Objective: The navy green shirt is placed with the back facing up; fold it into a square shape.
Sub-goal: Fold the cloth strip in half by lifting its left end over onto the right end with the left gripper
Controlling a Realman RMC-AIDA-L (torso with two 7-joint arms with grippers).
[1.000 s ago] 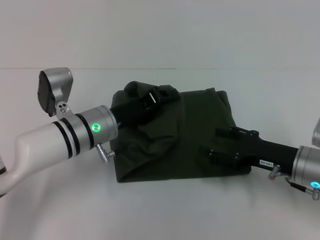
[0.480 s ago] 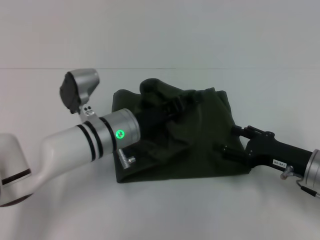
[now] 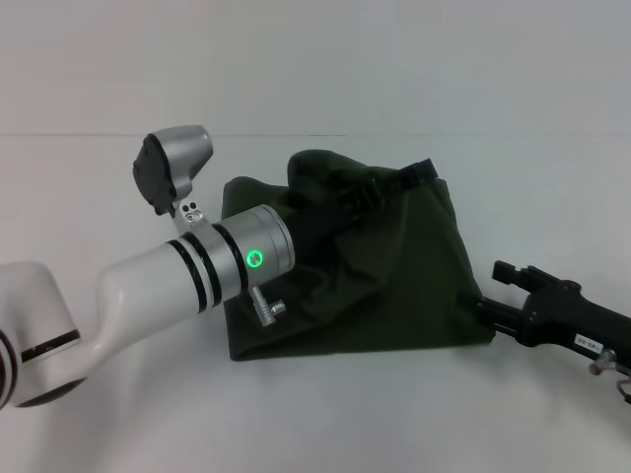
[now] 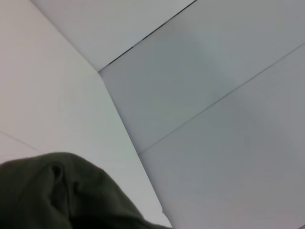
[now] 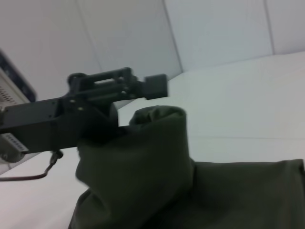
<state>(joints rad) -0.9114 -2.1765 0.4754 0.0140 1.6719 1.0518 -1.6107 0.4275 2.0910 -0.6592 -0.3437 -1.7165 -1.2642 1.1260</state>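
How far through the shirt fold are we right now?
The navy green shirt already lies as a compact, roughly square bundle. In hand: the left gripper is letting go of a flap lifted above it, carried toward the right side. The right gripper sits off the shirt's right edge. Left: lay the flap flat.

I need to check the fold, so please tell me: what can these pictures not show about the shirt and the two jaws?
- Left gripper, head view: whether the jaws pinch the navy green shirt; raised cloth wraps them.
- Shirt's left part, head view: covered by the left arm.
- Right gripper, head view: lower jaw tip, dark at the shirt's edge.
- Left wrist view: shirt cut off by the frame edge.
- Lettering: not readable in any view.
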